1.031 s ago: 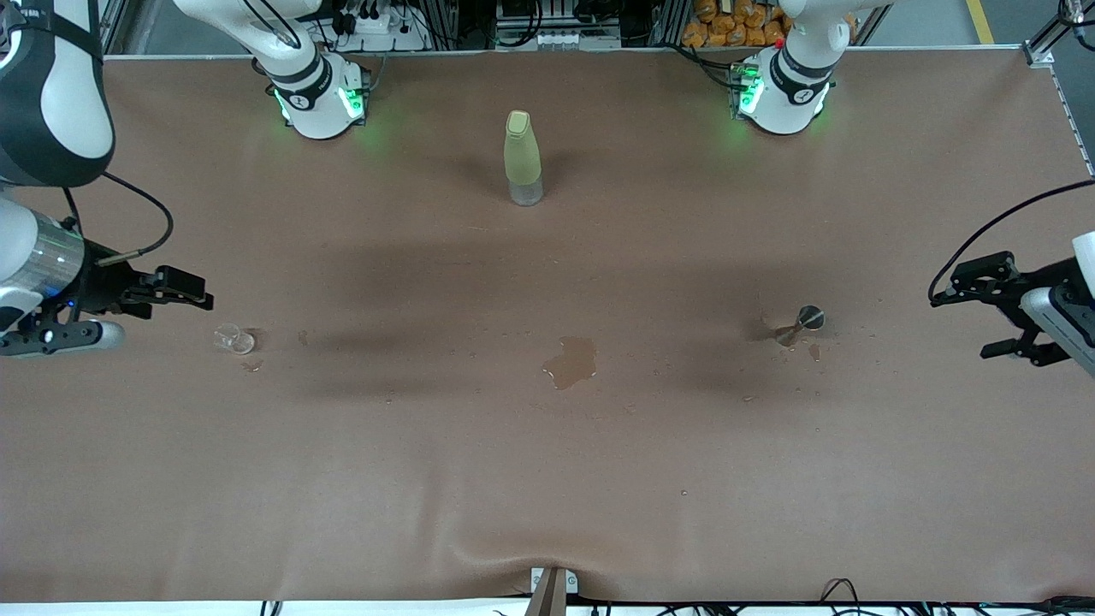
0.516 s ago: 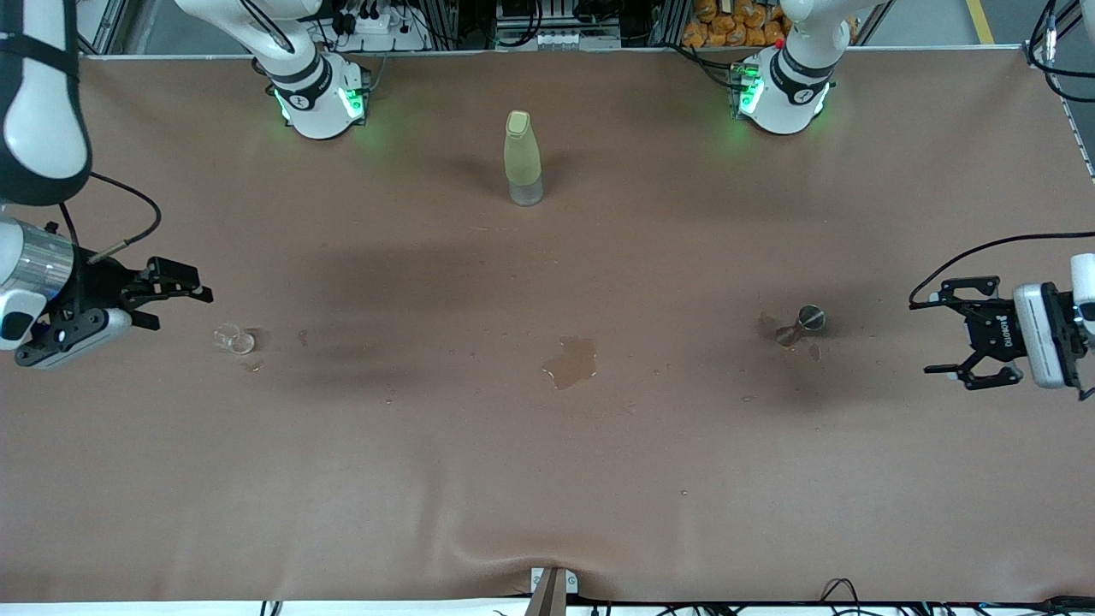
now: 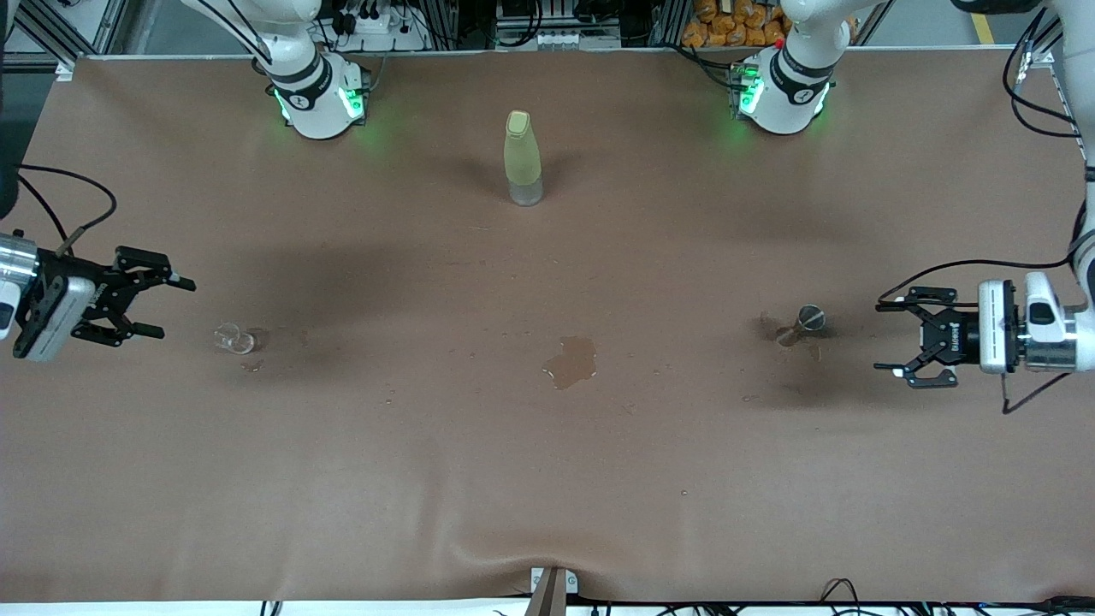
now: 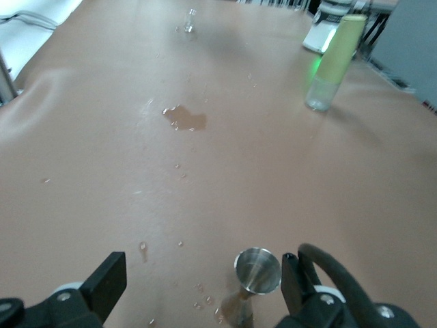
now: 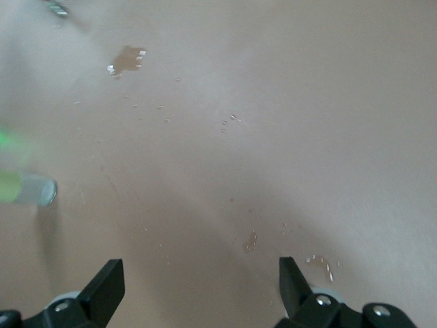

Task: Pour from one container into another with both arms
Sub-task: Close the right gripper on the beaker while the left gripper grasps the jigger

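The tiny clear glass cup (image 3: 233, 339) stands on the brown table toward the right arm's end; it also shows small in the left wrist view (image 4: 190, 19). My right gripper (image 3: 175, 309) is open beside it, a short gap away, and the right wrist view (image 5: 198, 287) shows only bare wet table between its fingers. The steel jigger (image 3: 805, 322) stands upright toward the left arm's end. My left gripper (image 3: 886, 337) is open and slants down, pointing at the jigger from the table's end. In the left wrist view (image 4: 203, 287) the jigger (image 4: 257, 270) is close to one finger (image 4: 295, 277).
A tall pale yellow-green bottle (image 3: 522, 159) stands mid-table near the arm bases. A brown puddle (image 3: 571, 361) lies at the table's middle, with droplets scattered around it. Wet marks also lie by the cup and by the jigger.
My left gripper has swung down and in toward the jigger and now slants down. My right gripper has turned and drawn back slightly from the glass cup. Both stayed open.
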### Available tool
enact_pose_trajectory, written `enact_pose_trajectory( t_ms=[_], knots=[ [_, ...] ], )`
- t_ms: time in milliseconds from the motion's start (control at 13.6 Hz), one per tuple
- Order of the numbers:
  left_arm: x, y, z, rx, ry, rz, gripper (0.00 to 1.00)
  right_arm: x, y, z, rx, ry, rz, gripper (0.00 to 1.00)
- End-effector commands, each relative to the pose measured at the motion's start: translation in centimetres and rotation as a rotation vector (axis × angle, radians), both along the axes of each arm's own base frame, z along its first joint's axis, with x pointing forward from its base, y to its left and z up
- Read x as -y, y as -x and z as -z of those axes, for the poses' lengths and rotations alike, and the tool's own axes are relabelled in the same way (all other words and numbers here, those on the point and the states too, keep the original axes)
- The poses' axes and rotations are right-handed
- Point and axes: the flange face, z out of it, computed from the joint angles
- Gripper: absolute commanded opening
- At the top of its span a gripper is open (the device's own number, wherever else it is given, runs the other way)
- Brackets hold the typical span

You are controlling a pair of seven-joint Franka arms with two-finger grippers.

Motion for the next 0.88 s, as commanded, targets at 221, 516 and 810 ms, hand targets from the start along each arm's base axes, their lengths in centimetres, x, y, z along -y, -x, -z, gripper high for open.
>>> enact_pose_trajectory(
  t_ms=[221, 516, 810],
  knots=[
    [-0.2, 1.2, 7.3, 0.111, 0.17, 0.104, 1.0, 4.3, 0.1, 10.4, 0.249, -0.229, -0.217, 1.0],
    [-0.8, 2.9, 13.3, 0.125, 0.247, 0.129, 1.0, 8.7, 0.6, 18.3, 0.344, -0.313, -0.239, 1.0],
    [0.2, 4.6, 16.9, 0.067, 0.297, 0.108, 1.0, 12.0, 2.6, 22.4, 0.373, -0.386, -0.252, 1.0]
  ],
)
